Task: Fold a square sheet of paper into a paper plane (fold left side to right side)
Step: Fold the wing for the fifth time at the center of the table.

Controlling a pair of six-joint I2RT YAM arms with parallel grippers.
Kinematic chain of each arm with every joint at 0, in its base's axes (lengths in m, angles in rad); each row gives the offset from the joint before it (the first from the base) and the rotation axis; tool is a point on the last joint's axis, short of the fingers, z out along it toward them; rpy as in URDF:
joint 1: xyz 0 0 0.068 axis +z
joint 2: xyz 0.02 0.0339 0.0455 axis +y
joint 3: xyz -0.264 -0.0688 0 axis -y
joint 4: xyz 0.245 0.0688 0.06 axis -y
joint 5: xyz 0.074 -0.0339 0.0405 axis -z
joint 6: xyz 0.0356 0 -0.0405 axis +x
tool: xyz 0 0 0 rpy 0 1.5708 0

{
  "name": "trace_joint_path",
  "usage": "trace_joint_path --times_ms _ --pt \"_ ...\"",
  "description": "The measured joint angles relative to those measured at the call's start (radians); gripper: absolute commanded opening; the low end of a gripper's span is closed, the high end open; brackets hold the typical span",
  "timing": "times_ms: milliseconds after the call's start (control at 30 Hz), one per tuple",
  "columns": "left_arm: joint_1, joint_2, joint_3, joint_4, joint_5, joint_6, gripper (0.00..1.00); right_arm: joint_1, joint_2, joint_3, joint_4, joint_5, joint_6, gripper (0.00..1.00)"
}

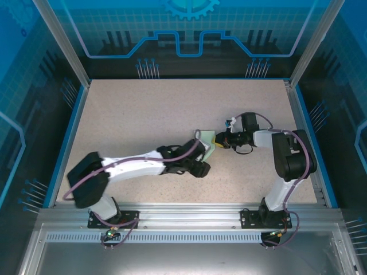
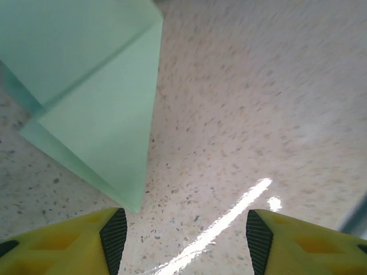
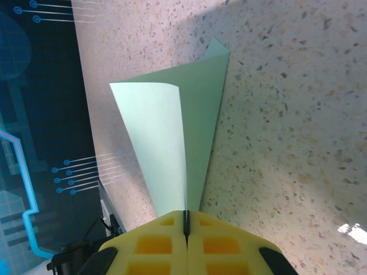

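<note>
The pale mint-green paper (image 1: 206, 144) lies mid-table as a small creased, folded shape, one flap raised. My right gripper (image 3: 185, 222) is shut on its near tip, and the paper (image 3: 172, 143) rises from between the yellow fingers as a curled flap over a flat layer. My right gripper (image 1: 221, 140) meets the paper's right edge in the top view. My left gripper (image 2: 182, 240) hangs open just above the table, nothing between its pads, with the paper's pointed corner (image 2: 97, 109) just ahead and right of the left finger (image 2: 86, 243). In the top view my left gripper (image 1: 200, 167) sits just below the paper.
The speckled beige table (image 1: 143, 114) has a blue rim and glass walls on all sides but the near one. Free room lies at the back and left. The aluminium rail (image 1: 189, 215) with both arm bases runs along the near edge.
</note>
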Motion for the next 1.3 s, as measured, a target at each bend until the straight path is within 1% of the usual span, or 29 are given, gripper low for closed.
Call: trace_joint_path --times_ms 67,133,333,433,667,1033,1200,1300 --pt "-0.023 0.093 0.077 -0.047 -0.065 0.0 0.62 0.006 0.0 0.0 -0.005 0.003 0.0 0.06" --pt "-0.037 0.148 0.133 -0.079 -0.119 -0.001 0.62 0.014 0.0 0.001 -0.008 0.006 0.0 0.06" --pt "-0.045 0.225 0.225 -0.156 -0.241 -0.014 0.61 0.032 0.019 0.016 -0.029 0.01 0.0 0.06" --pt "-0.045 0.274 0.268 -0.19 -0.283 -0.026 0.6 0.039 0.029 0.038 -0.047 0.019 -0.002 0.06" --pt "-0.045 0.342 0.283 -0.232 -0.323 -0.03 0.55 0.055 0.031 0.074 -0.085 0.036 -0.011 0.09" --pt "-0.045 0.379 0.289 -0.246 -0.363 -0.048 0.46 0.077 0.052 0.115 -0.158 0.055 -0.045 0.11" --pt "-0.046 0.386 0.298 -0.253 -0.371 -0.055 0.44 0.079 0.053 0.118 -0.181 0.058 -0.054 0.12" --pt "-0.046 0.386 0.298 -0.253 -0.371 -0.055 0.4 0.082 0.053 0.123 -0.191 0.058 -0.055 0.15"
